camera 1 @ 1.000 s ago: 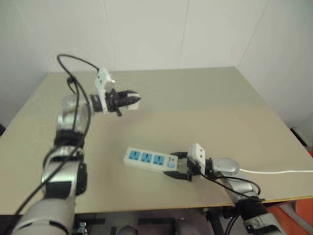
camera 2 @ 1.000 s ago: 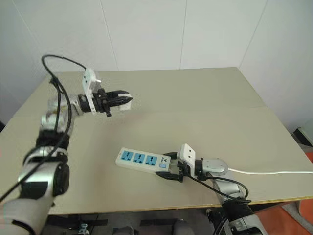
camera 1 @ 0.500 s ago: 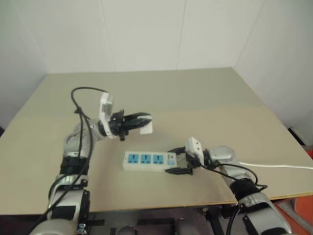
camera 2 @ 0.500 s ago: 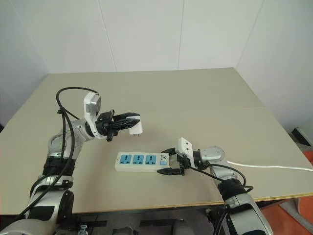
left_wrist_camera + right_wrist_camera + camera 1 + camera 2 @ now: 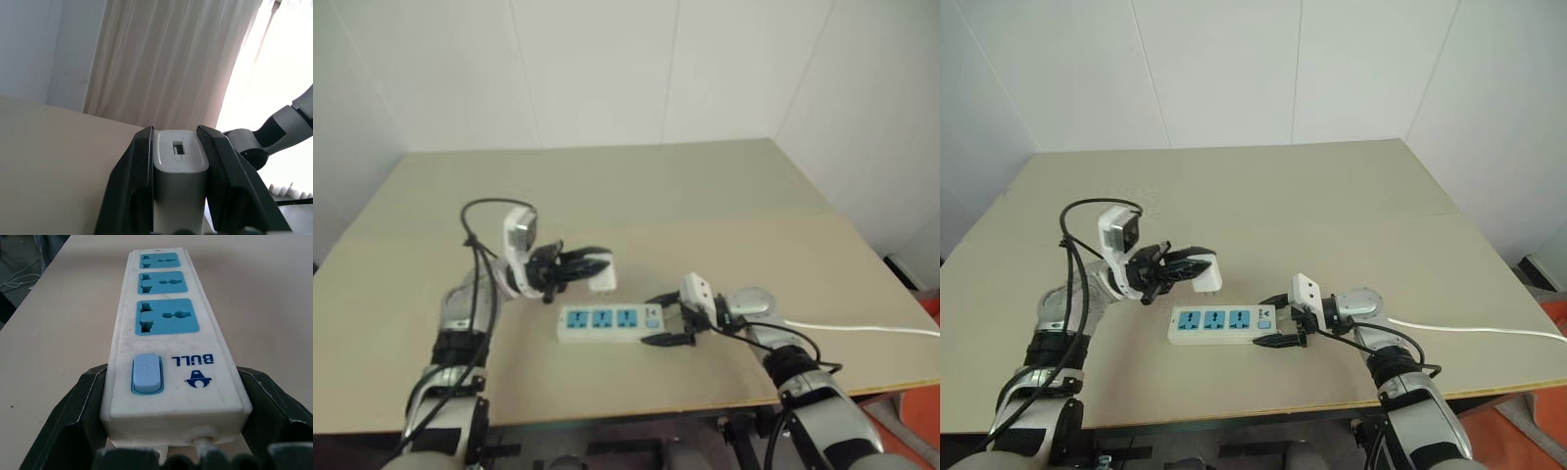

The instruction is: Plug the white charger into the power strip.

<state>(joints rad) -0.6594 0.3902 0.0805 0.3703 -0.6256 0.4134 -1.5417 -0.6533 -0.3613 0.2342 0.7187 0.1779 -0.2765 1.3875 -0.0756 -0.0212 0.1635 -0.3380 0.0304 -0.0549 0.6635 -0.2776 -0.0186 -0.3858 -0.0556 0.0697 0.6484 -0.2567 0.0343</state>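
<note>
Reading the right wrist view, you can make out "BULL" in blue with a small logo beside the pale blue switch (image 5: 146, 374) at the near end of the power strip (image 5: 1221, 324), which lies flat on the beige surface (image 5: 1351, 211) with its three blue sockets facing up and a thin white cable (image 5: 1474, 328) trailing off toward the right edge. Your right tool (image 5: 1277, 320) straddles the strip's switch end with its black fingers (image 5: 73, 416) spread, one along each side, while your left tool (image 5: 1183, 269) is pinching the white charger (image 5: 1206, 275) between its fingers, well above the table, by the strip's middle socket. Around you stand plain white panelled walls (image 5: 1234, 69), and the left wrist view shows a pale curtain (image 5: 171, 63) with bright light beside it.
</note>
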